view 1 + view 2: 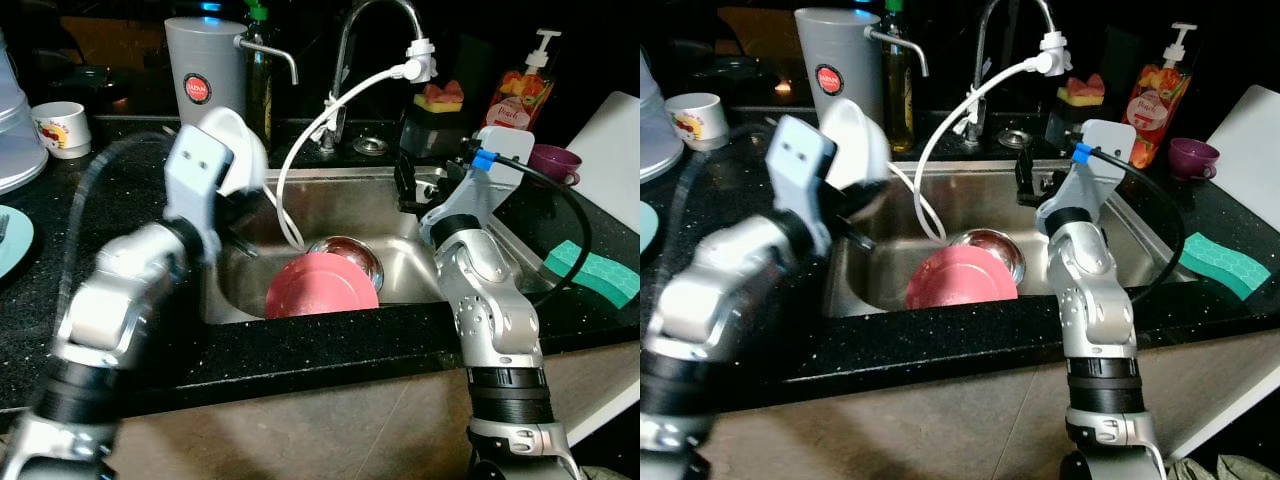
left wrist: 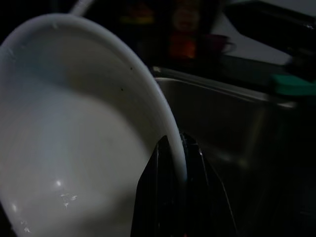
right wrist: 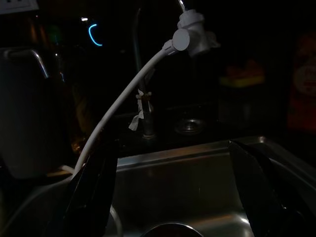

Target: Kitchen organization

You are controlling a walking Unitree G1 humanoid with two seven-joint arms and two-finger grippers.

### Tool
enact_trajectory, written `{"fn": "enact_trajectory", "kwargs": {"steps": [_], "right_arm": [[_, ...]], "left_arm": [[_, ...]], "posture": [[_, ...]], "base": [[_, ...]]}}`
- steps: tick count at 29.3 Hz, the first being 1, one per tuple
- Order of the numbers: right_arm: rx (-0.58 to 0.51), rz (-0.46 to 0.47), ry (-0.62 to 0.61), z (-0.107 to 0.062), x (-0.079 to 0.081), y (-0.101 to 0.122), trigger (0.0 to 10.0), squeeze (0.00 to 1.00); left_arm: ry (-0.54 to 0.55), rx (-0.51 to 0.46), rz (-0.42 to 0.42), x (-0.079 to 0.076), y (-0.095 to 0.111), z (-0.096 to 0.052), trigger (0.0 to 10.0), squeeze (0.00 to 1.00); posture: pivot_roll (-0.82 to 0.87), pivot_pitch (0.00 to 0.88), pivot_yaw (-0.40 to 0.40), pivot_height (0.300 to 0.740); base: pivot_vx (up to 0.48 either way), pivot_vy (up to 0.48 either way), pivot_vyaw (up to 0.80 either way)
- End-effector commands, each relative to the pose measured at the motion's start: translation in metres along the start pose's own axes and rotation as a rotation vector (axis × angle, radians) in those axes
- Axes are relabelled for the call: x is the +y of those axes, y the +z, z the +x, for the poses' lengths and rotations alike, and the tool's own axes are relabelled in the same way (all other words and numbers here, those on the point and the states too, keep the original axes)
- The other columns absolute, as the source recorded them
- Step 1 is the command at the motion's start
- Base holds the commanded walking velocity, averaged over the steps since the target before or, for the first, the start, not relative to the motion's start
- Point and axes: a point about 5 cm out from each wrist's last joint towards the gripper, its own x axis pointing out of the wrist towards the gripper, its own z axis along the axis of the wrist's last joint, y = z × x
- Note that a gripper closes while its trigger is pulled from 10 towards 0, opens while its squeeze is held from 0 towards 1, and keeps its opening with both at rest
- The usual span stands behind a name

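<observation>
Left end effector pinching white bowl over sink

Left end effector (image 2: 170, 197) is clamped on the bowl (image 1: 240, 150) rim, one finger inside, one outside, so the bowl hangs tilted above the sink (image 1: 330, 195) left edge. Likely being lifted out for stowing. Left arm bent, raised. Right end effector (image 3: 173, 197) spread wide, empty, over the sink facing the faucet (image 1: 375, 15). Plate (image 1: 320, 287) leans in the basin against a steel bowl (image 1: 350, 255).

Left gripper (image 1: 845, 205) raised over the sink's (image 1: 1120, 215) left edge, a white bowl (image 1: 855, 150) at its fingers, tilted. Right gripper (image 1: 1025, 185) over the sink's right side, finger spread not readable; pink plate (image 1: 960, 277) and steel bowl (image 1: 990, 250) lie below, between the two. White hose (image 1: 940, 135) passes between them.
</observation>
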Motion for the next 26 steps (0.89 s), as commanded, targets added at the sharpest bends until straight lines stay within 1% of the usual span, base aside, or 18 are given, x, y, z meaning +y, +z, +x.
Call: {"fn": "enact_trajectory", "kwargs": {"steps": [1,2,3,6,7,8,9,12,17,18,19,20,21,22,23,24,25,26], "right_arm": [[-0.029,-0.003,0.001,-0.001,-0.001,0.006,10.0,0.0],[-0.029,-0.004,0.001,-0.001,-0.001,0.006,10.0,0.0],[-0.028,-0.005,0.002,-0.001,-0.001,0.006,10.0,0.0],[-0.028,-0.005,0.002,-0.001,-0.002,0.006,10.0,0.0],[-0.028,-0.004,0.004,-0.001,-0.001,0.005,10.0,0.0],[-0.027,-0.003,0.006,-0.001,-0.001,0.005,10.0,0.0],[-0.028,-0.003,0.007,-0.001,-0.001,0.005,10.0,0.0],[-0.028,-0.002,0.009,-0.001,0.0,0.005,10.0,0.0],[-0.027,0.001,0.01,-0.001,0.0,0.005,10.0,0.0],[-0.027,0.001,0.01,-0.001,0.0,0.005,10.0,0.0],[-0.026,0.001,0.01,-0.002,0.0,0.005,10.0,0.0],[-0.026,0.001,0.01,-0.002,0.001,0.005,10.0,0.0],[-0.025,0.001,0.009,-0.002,0.0,0.005,10.0,0.0],[-0.025,0.001,0.009,-0.002,0.0,0.005,10.0,0.0],[-0.024,0.0,0.008,-0.002,0.0,0.004,10.0,0.0],[-0.023,0.0,0.007,-0.003,-0.001,0.004,10.0,0.0],[-0.022,0.001,0.006,-0.003,-0.001,0.004,10.0,0.0],[-0.022,0.001,0.006,-0.003,-0.001,0.004,10.0,0.0]], "left_arm": [[-0.034,-0.006,-0.084,-0.006,-0.001,-0.001,10.0,0.0],[-0.037,0.02,-0.136,-0.009,-0.008,-0.001,10.0,0.0],[-0.037,0.04,-0.164,-0.01,-0.013,-0.001,10.0,0.0],[-0.02,0.07,-0.192,-0.01,-0.018,-0.001,10.0,0.0],[0.019,0.117,-0.222,-0.006,-0.027,-0.001,10.0,0.82],[0.046,0.147,-0.246,-0.003,-0.032,-0.002,10.0,1.0],[0.056,0.164,-0.265,-0.002,-0.035,-0.003,10.0,1.0],[0.058,0.168,-0.273,-0.002,-0.035,-0.004,10.0,1.0],[0.053,0.156,-0.28,-0.001,-0.031,-0.008,10.0,1.0],[0.053,0.156,-0.28,-0.001,-0.031,-0.008,10.0,1.0],[0.072,0.155,-0.249,0.002,-0.027,-0.01,10.0,1.0],[0.138,0.171,-0.175,0.011,-0.022,-0.012,10.0,0.0],[0.211,0.191,-0.091,0.021,-0.017,-0.015,10.0,0.0],[0.211,0.191,-0.091,0.021,-0.017,-0.015,10.0,0.0],[0.343,0.228,0.044,0.039,-0.011,-0.021,10.0,0.0],[0.462,0.255,0.146,0.055,-0.005,-0.028,10.0,0.0],[0.585,0.276,0.216,0.072,0.001,-0.037,10.0,0.0],[0.585,0.276,0.216,0.072,0.001,-0.037,10.0,0.0]], "posture": [[0.09,0.134,-0.078,0.74],[0.09,0.134,-0.078,0.74],[0.09,0.134,-0.078,0.74],[0.09,0.125,-0.082,0.74],[0.09,0.125,-0.082,0.74],[0.09,0.125,-0.082,0.74],[0.09,0.125,-0.085,0.74],[0.1,0.126,-0.087,0.74],[0.1,0.126,-0.087,0.74],[0.1,0.126,-0.087,0.74],[0.1,0.128,-0.085,0.74],[0.1,0.13,-0.084,0.74],[0.1,0.13,-0.084,0.74],[0.1,0.13,-0.084,0.74],[0.1,0.13,-0.084,0.74],[0.11,0.137,-0.086,0.74],[0.11,0.137,-0.086,0.74],[0.11,0.137,-0.086,0.74]], "base": [[0.0,0.0,0.0],[0.0,0.0,0.0],[0.0,0.0,0.0],[0.0,0.0,0.0],[0.0,0.0,0.0],[0.0,0.0,0.0],[0.0,0.0,0.0],[0.0,0.0,0.0],[0.0,0.0,0.0],[0.0,0.0,0.0],[0.0,0.0,0.0],[0.0,0.0,0.0],[0.0,0.0,0.0],[0.0,0.0,0.0],[0.0,0.0,0.0],[0.0,0.0,0.0],[0.0,0.0,0.0],[0.0,0.0,0.0]]}}
